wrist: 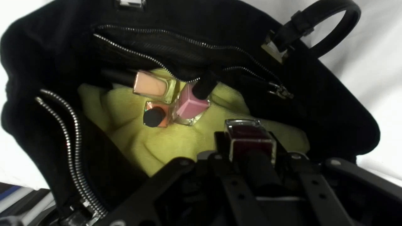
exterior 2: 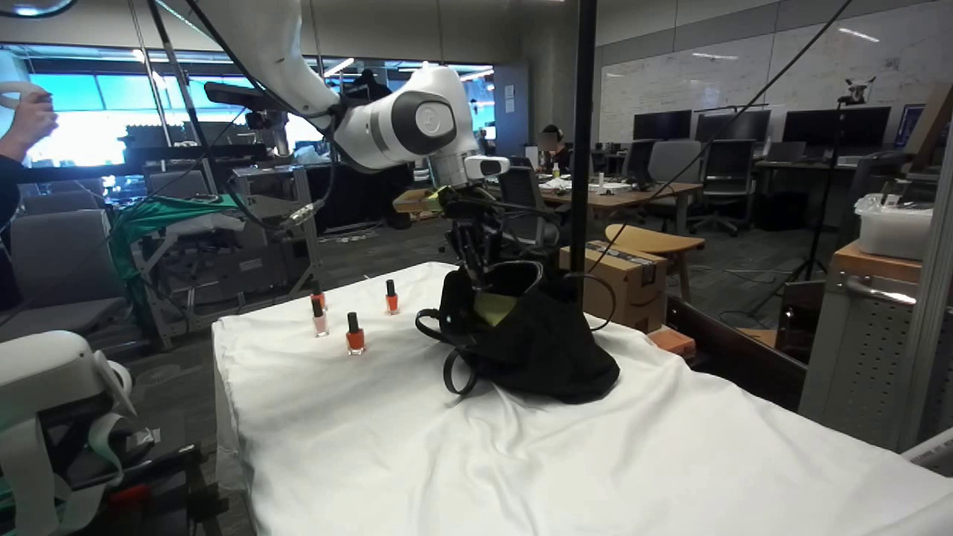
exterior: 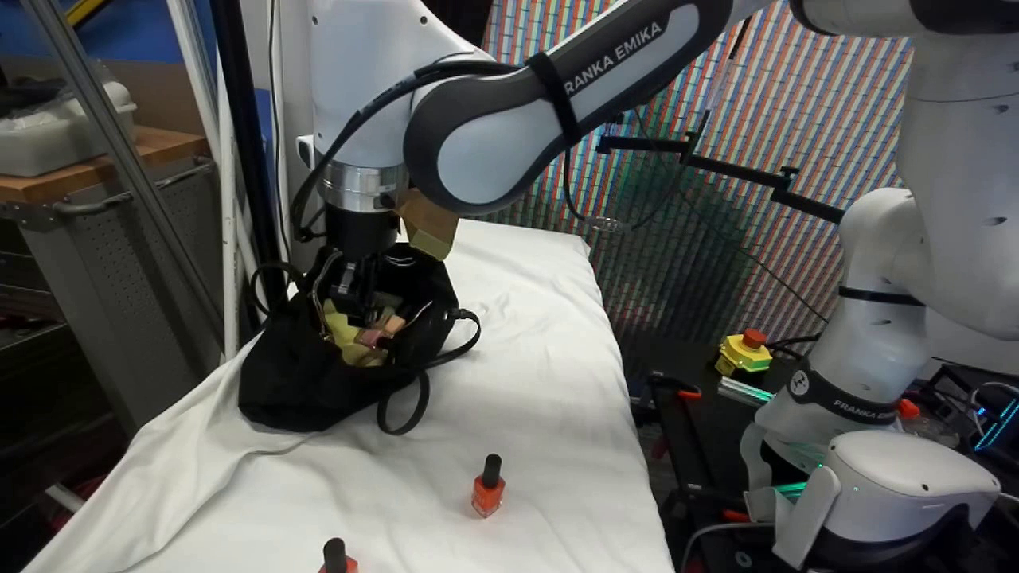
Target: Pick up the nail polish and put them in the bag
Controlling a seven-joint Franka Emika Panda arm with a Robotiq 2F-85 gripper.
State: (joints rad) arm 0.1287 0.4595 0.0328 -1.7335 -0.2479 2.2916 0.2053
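Note:
The black bag [exterior: 294, 390] sits unzipped on the white cloth, its yellow-green lining showing in the wrist view. My gripper [wrist: 248, 144] reaches down into the bag's mouth, shut on a dark red nail polish bottle [wrist: 248, 133] whose black cap points back toward the palm. On the lining lie a peach bottle [wrist: 150, 84], a pink bottle [wrist: 192, 105] and an orange bottle [wrist: 165, 113], all apart from my fingers. Outside the bag, several nail polish bottles stand upright on the cloth, among them an orange-red bottle [exterior 2: 356, 340], another orange-red bottle [exterior 2: 392, 302] and a pale pink bottle [exterior 2: 320, 323].
Looped bag handles [exterior 2: 460, 376] spread onto the white cloth [exterior 2: 417, 461] of the table. A black post [exterior 2: 584, 149] rises close behind the bag, with a cardboard box [exterior 2: 633, 286] beyond it. The base of my white arm [exterior: 860, 358] stands past the table's edge.

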